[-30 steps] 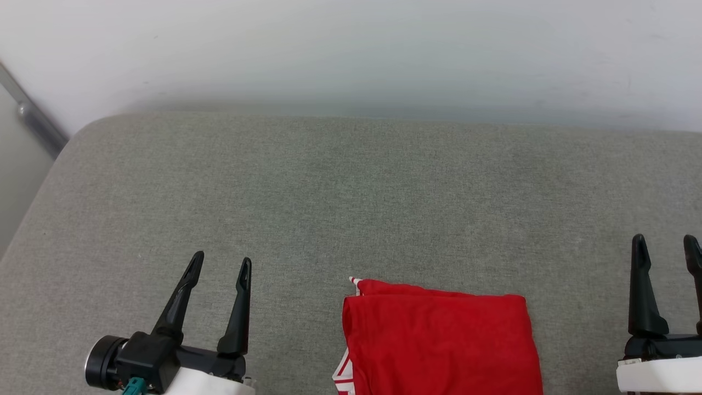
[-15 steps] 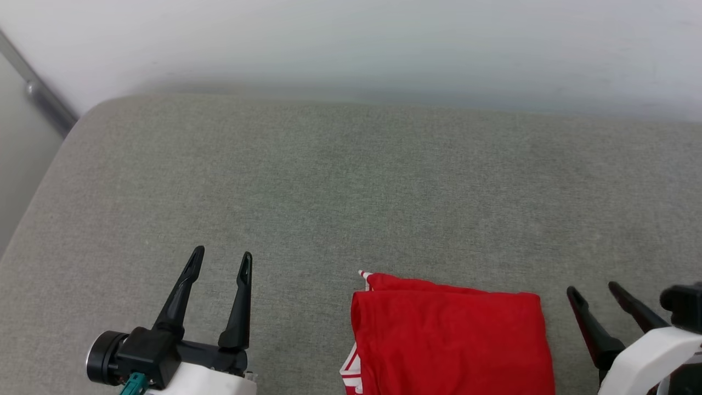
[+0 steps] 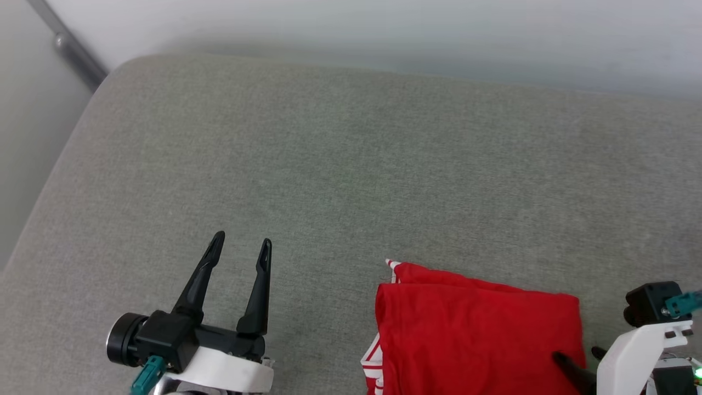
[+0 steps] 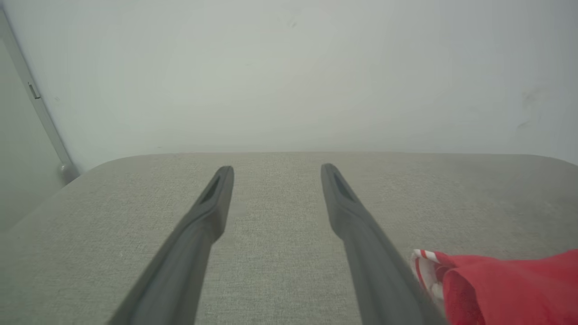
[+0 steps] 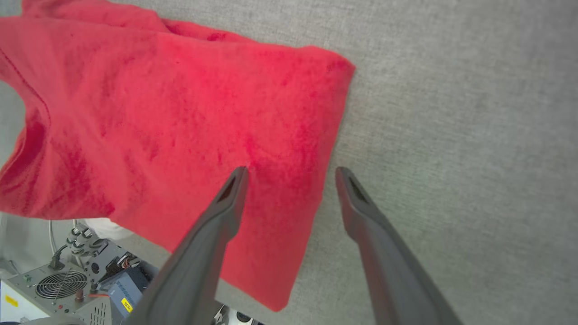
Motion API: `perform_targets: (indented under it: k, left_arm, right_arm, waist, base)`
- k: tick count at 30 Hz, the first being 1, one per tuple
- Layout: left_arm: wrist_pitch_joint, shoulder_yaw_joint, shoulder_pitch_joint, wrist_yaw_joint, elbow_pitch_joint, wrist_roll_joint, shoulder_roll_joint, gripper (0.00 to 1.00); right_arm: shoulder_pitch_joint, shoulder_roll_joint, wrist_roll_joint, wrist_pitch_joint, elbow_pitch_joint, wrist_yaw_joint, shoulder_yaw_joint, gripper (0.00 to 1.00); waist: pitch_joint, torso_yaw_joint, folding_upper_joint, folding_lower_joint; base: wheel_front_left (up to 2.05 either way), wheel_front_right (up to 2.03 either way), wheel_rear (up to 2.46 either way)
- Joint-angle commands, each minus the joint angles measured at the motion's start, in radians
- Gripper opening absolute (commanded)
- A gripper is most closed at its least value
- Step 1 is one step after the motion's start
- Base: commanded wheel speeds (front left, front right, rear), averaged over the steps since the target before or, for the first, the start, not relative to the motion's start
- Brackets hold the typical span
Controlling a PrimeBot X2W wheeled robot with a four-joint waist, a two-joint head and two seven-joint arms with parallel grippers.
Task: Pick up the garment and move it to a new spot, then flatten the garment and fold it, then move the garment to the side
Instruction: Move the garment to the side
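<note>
Since a second back the right gripper [image 5: 291,174] swung from upright down toward the garment [image 3: 477,334]; head camera shifted too. Garment lies as a folded red rectangle, so I'd judge fold done, side move left. Right jaws stand wide, empty, straddling the cloth's right edge: one finger over red, the other over bare grey pad [image 3: 351,164]; contact unclear. Equally wide and empty, the left gripper [image 3: 242,240] has the garment well off to its right

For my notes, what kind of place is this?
Probably a lab or test room: a grey padded surface against a bare white wall, with electronic equipment past its edge.
</note>
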Motion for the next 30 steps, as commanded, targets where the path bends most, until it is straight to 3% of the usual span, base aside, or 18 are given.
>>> perform_targets:
  k: [1,7,15,16,17,18,22,24,30]
  left_arm:
    - [-0.002,0.004,-0.020,-0.001,-0.003,0.004,-0.004,1.00]
    - [-0.002,-0.019,-0.038,-0.001,-0.002,0.009,-0.008,1.00]
    - [-0.002,-0.032,-0.044,-0.001,-0.002,0.015,-0.005,1.00]
    - [-0.002,-0.033,-0.044,-0.001,-0.001,0.014,-0.006,1.00]
    - [-0.002,-0.034,-0.044,-0.001,0.000,0.015,-0.006,1.00]
    - [-0.002,-0.036,-0.042,-0.001,0.000,0.015,-0.006,1.00]
    - [-0.002,-0.041,-0.034,-0.001,0.002,0.017,-0.002,1.00]
    - [-0.002,-0.046,-0.029,-0.001,0.000,0.018,-0.001,1.00]
    - [-0.002,-0.078,-0.042,-0.001,-0.009,0.023,0.003,1.00]
  right_arm:
    - [-0.008,0.012,-0.003,0.015,0.021,0.000,-0.008,1.00]
    - [-0.044,0.059,-0.018,0.007,0.141,0.000,-0.031,1.00]
    - [-0.053,0.077,-0.050,-0.046,0.290,0.000,0.036,1.00]
    - [-0.054,0.072,-0.048,-0.053,0.302,0.000,0.051,0.49]
    - [-0.058,0.066,-0.047,-0.069,0.307,0.001,0.063,0.09]
    - [-0.066,0.061,-0.046,-0.082,0.311,0.001,0.069,0.00]
    - [-0.099,0.010,-0.061,-0.129,0.298,-0.001,0.100,0.00]
    - [-0.135,-0.046,-0.088,-0.154,0.285,-0.001,0.133,0.00]
    - [-0.296,-0.288,-0.178,-0.171,0.234,-0.001,0.323,0.00]
  waist:
    - [0.022,0.024,0.0000,0.0000]
    - [0.045,0.059,0.0000,0.0000]
    - [0.041,0.072,0.0000,0.0000]
    - [0.038,0.071,0.0000,0.0000]
    - [0.034,0.069,0.0000,0.0000]
    - [0.031,0.064,0.0000,0.0000]
    - [0.018,0.043,0.0000,0.0000]
    - [0.010,0.020,0.0000,0.0000]
    - [0.018,-0.118,0.0000,0.0000]
  base:
    - [0.00,0.00,0.00]
    - [0.00,0.00,0.00]
    - [0.00,0.00,0.00]
    - [0.00,0.00,0.00]
    - [0.00,0.00,0.00]
    - [0.00,0.00,0.00]
    - [0.00,0.00,0.00]
    - [0.00,0.00,0.00]
    - [0.00,0.00,0.00]
